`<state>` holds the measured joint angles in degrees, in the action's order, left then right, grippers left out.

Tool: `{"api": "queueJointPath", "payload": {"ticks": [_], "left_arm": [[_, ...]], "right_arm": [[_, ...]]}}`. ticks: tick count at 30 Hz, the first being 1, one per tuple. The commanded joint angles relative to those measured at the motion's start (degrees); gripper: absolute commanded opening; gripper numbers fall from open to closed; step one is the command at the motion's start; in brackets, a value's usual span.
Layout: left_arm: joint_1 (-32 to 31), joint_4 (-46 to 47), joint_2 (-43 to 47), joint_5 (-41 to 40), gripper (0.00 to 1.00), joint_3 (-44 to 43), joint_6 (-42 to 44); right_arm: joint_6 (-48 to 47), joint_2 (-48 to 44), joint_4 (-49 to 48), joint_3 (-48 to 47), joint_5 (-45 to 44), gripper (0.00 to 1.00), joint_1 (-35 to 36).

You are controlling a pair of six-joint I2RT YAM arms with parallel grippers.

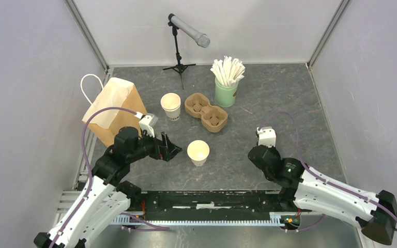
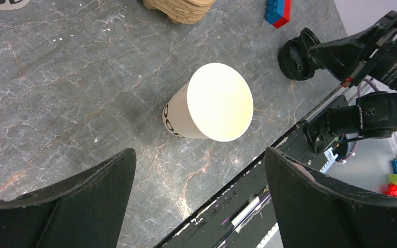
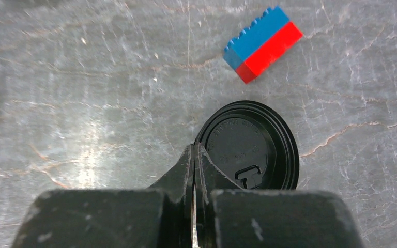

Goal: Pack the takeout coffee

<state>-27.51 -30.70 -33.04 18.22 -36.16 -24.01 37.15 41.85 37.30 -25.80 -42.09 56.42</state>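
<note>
Takeout coffee cup [image 1: 198, 152] upright, lidless, near-centre on worktop [image 1: 269, 103]. Risk: light cup likely tips or skids if left fingers [image 2: 82, 201] close off-centre. Left fingers spread wide, cup ahead of gap, untouched. Right fingers [image 3: 185, 170] pressed together at black lid [image 3: 248, 144] rim, well right of cup; grip on lid unclear.

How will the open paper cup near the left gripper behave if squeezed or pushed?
The paper cup looks empty, so probably light and easy to tip, as its base is narrower than its mouth. With no lid, its thin rim would likely dent under a firm squeeze.
</note>
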Motion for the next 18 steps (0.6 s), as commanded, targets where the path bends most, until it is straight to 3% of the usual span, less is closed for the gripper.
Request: {"api": "queueJointPath", "payload": {"ticks": [1,6,12,14,18], "left_arm": [[-0.3,2.0,0.0,0.6,1.0,-0.8,-0.5],[-0.3,4.5,0.2,2.0,1.0,0.4,-0.2],[-0.3,15.5,4.6,6.2,0.95,2.6,5.0],[-0.3,19.2,5.0,7.4,0.97,1.7,8.1],[-0.3,21.8,-0.6,8.5,1.0,-4.2,11.6]], "right_arm": [[-1.7,-0.8,0.9,-5.9,-1.3,0.0,0.1],[-8.8,-4.0,-4.2,-8.7,5.5,0.0,0.1],[-21.2,-8.5,-17.1,-7.7,26.9,0.0,0.1],[-23.3,-8.6,-20.2,-7.9,33.8,0.0,0.1],[-23.8,-6.8,-25.3,-9.2,44.8,0.0,0.1]]}}
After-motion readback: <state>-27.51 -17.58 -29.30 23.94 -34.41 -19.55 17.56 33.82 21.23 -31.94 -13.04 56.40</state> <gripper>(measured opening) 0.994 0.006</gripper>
